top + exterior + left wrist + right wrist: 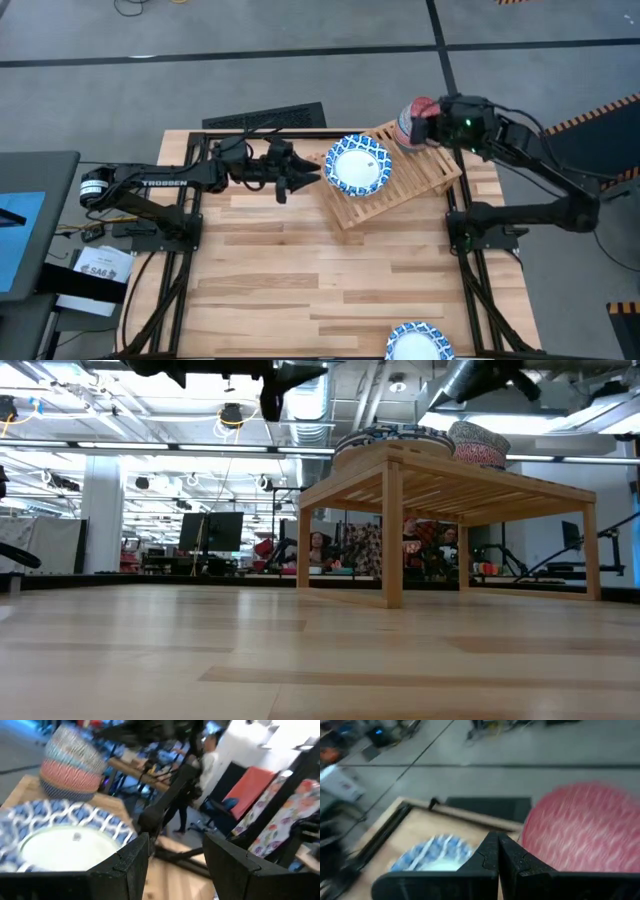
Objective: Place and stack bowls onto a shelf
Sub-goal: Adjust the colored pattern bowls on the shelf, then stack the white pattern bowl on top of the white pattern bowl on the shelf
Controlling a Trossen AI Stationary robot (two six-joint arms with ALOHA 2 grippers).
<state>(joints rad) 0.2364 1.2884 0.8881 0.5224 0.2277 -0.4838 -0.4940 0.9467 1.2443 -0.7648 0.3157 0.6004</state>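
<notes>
The slatted wooden shelf (395, 180) stands at the table's far right. A wide blue-and-white bowl (357, 163) rests on its left part and also shows in the left wrist view (65, 840). A stack of small bowls (412, 122), blue-grey over red, sits on the shelf's far right end (478, 445). My left gripper (303, 181) is open and empty, raised just left of the shelf, its fingers (132, 865) pointing at the wide bowl. My right gripper (498, 854) is shut, next to the red bowl (585, 832) of the stack. My right gripper's shut fingers (490, 855) stand close against the red bowl's side (535, 840), coming from the table's right. I cannot tell whether they touch it. Nothing is between the fingers.
A second blue-and-white bowl (420, 342) lies at the table's near edge, right of centre. A dark keyboard-like slab (265, 117) lies beyond the far edge. The middle of the wooden tabletop (330, 270) is bare. People sit in the room behind the shelf (410, 545).
</notes>
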